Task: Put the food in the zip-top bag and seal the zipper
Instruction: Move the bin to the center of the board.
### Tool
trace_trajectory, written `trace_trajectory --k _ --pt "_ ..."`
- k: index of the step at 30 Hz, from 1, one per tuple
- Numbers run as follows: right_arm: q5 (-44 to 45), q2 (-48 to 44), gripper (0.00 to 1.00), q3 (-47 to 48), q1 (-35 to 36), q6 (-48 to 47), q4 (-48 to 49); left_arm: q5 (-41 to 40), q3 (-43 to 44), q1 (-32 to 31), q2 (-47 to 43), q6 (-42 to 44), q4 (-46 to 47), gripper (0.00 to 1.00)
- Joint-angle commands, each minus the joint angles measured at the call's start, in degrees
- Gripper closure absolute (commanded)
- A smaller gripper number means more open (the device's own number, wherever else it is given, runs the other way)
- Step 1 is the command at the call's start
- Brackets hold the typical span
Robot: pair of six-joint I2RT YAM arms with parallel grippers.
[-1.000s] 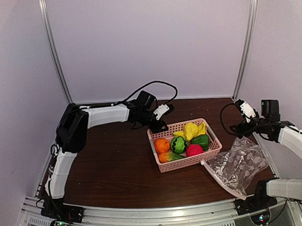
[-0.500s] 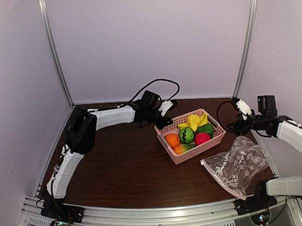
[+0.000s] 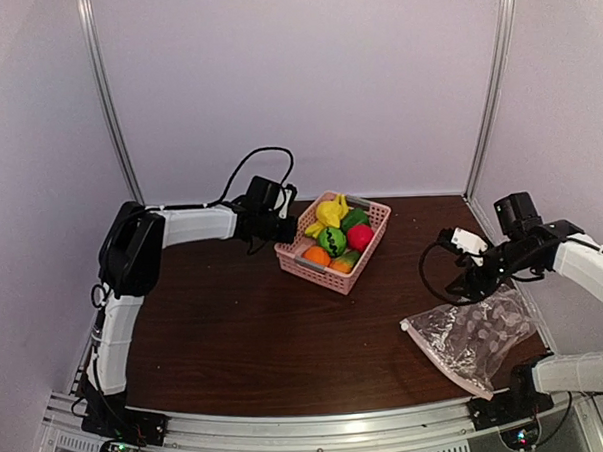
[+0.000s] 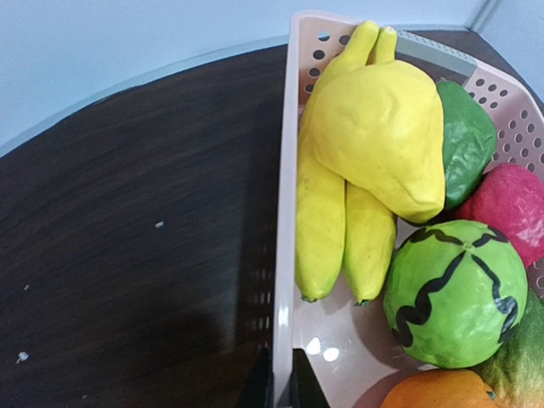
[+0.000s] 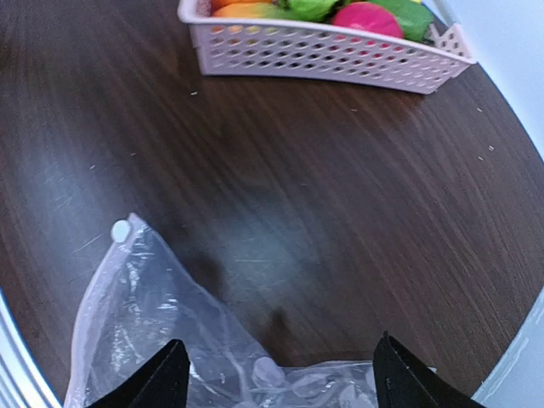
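Note:
The food lies in a pink latticed basket (image 3: 367,241) at the back middle of the table. The left wrist view shows the yellow banana bunch (image 4: 340,212), green pepper (image 4: 466,140), red-pink fruit (image 4: 512,208), dark-green striped ball (image 4: 455,293), orange (image 4: 433,393) and orange-green piece (image 4: 517,384). My left gripper (image 3: 285,227) is shut on the basket's left rim (image 4: 283,255). The clear zip-top bag (image 3: 472,337) lies flat at the front right, its white slider tab (image 5: 121,229) at one corner. My right gripper (image 3: 472,277) hangs open and empty just above the bag (image 5: 144,340).
The basket's long side wall (image 5: 323,53) shows at the top of the right wrist view. Bare dark wood table (image 3: 236,329) lies between basket and bag. Enclosure walls and metal posts ring the table. The table's right edge runs close beside the bag.
My left gripper has dragged the basket with the food from the middle right toward the back and left. My right gripper has dropped forward and down over the bag.

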Motion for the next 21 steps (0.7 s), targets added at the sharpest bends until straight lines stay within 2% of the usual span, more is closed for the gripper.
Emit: trace_trajectory --k 1,2,4,6,9,15,17,21 --pt "7.15 -3.36 0.19 -3.35 9.23 -5.54 -7.90 -8.21 -5.17 1.33 -4.25 -10.86 2.59 1.00" --pt "8.89 -3.91 0.16 -4.24 10.96 -5.36 -7.11 -8.71 -5.37 1.33 -4.44 -11.99 2.23 0.97" --pt "10.39 -4.24 0.10 -5.18 12.99 -5.07 -5.65 -8.17 -5.60 1.33 -4.67 -12.24 2.21 0.76" --pt "10.94 -3.31 0.08 -4.50 13.21 -5.10 -5.68 -7.90 -6.12 1.36 -5.87 -11.74 2.28 0.61" --pt "12.81 -0.78 0.06 -2.67 13.20 -7.17 -7.78 -6.37 -9.44 0.98 -11.36 -9.19 5.33 0.49" --pt "18.60 4.85 0.02 -1.01 13.07 -10.58 -8.58 -3.52 -19.66 -1.53 -22.66 -5.20 12.94 0.40" --pt "18.34 6.65 0.07 -0.96 12.95 -10.81 -7.84 -2.00 -22.33 -2.58 -25.06 -4.52 13.88 0.39" --pt "16.76 8.62 0.27 -0.01 12.76 -10.34 -6.12 2.07 -29.18 -5.66 -29.13 -4.93 17.78 0.39"
